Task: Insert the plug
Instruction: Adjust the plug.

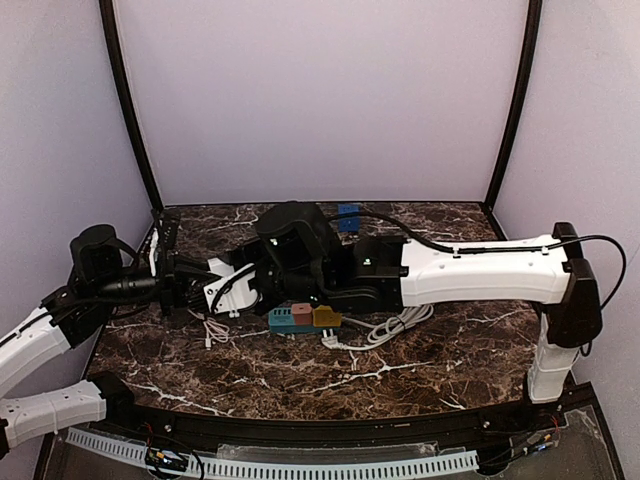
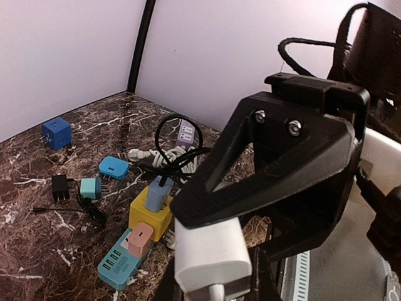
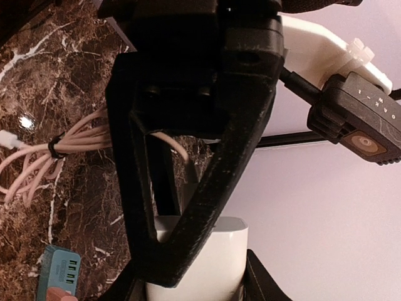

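Two grippers on one item. L gripper (image 2: 216,285) has its fingers pressed against the sides of the white plug (image 2: 212,257). R gripper (image 3: 194,285) pinches the same plug from the opposite end, so both are clamped on it. Plug is off the table (image 2: 25,251), mid-air, held left of the power strip (image 2: 119,266) per top view.

Next out: teal power strip lies flat w/ a pink plug (image 2: 139,238) seated in it. A yellow cube adapter (image 2: 150,214) is plugged into the strip's far end, w/ a light-blue adapter (image 2: 158,193) on top of it.

Further: small teal adapter (image 2: 91,187) near a black adapter (image 2: 61,187). Blue flat adapter (image 2: 113,167) near them. Black cable loop (image 2: 178,147) beyond the cube.

Farthest: blue cube (image 2: 56,133) near the back wall, well apart from the rest. R wrist view also shows a white cable bundle (image 3: 37,157), tied, on the marble.
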You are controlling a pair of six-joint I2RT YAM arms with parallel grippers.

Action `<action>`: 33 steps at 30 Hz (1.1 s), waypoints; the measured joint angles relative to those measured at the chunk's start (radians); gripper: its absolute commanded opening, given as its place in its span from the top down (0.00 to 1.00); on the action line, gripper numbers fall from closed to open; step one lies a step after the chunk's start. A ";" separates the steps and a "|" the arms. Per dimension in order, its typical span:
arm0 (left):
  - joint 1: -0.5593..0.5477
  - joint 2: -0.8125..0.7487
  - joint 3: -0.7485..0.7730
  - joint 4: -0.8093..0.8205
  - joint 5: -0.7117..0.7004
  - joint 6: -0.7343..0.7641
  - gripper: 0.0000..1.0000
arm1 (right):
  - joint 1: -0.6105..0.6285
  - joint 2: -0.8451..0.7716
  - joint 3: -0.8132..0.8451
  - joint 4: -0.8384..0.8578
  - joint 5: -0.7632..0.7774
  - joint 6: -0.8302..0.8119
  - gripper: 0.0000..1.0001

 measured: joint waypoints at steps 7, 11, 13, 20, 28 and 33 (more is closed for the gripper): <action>0.006 -0.002 -0.013 0.014 0.000 -0.054 0.99 | 0.000 0.008 -0.004 0.026 0.025 -0.040 0.30; 0.006 -0.008 -0.028 0.027 -0.007 0.006 0.99 | -0.002 0.002 -0.024 0.057 0.014 0.055 0.01; 0.006 -0.018 -0.039 0.037 -0.008 0.050 0.99 | -0.011 -0.024 -0.054 0.069 -0.016 0.135 0.01; 0.006 -0.070 -0.045 0.216 -0.001 0.217 0.99 | -0.130 -0.223 -0.198 0.164 -0.309 0.551 0.06; 0.006 -0.066 -0.044 0.360 0.080 0.212 0.99 | -0.198 -0.272 -0.309 0.480 -0.565 1.009 0.21; 0.004 -0.056 -0.041 0.389 0.085 0.189 0.99 | -0.202 -0.207 -0.293 0.532 -0.683 1.122 0.32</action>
